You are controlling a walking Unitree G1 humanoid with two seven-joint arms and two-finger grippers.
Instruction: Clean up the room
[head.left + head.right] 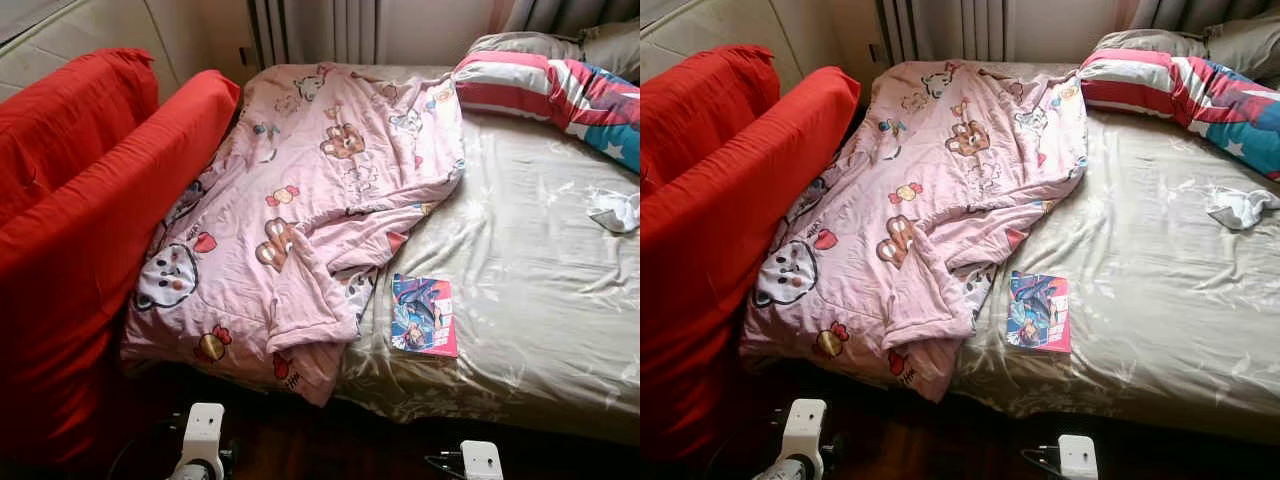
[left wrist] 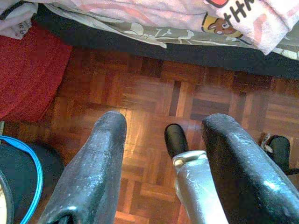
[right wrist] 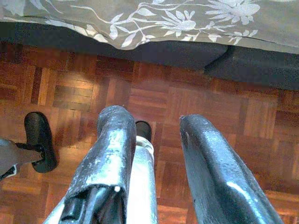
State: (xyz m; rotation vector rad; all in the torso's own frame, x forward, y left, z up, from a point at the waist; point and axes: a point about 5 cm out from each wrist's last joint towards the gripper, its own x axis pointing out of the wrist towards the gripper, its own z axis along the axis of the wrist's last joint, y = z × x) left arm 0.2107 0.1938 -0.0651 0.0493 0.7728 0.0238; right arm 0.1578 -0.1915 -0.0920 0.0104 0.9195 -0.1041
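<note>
I see the bed (image 1: pixel 520 330) with a pink blanket (image 1: pixel 300 210) and a book (image 1: pixel 424 315) at center; both hands, left hand (image 2: pixel 163 130) and right hand (image 3: pixel 152 126), hang apart over the wooden floor (image 2: pixel 154 93).

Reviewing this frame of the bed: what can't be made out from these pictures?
- Bed surface under the pink quilt: covered by it, head views.
- Book title: too small, head views.
- White crumpled item: cloth or paper, too small to tell.
- Striped pillow: cut off by the right edge.
- Under the bed: dark in both wrist views.
</note>
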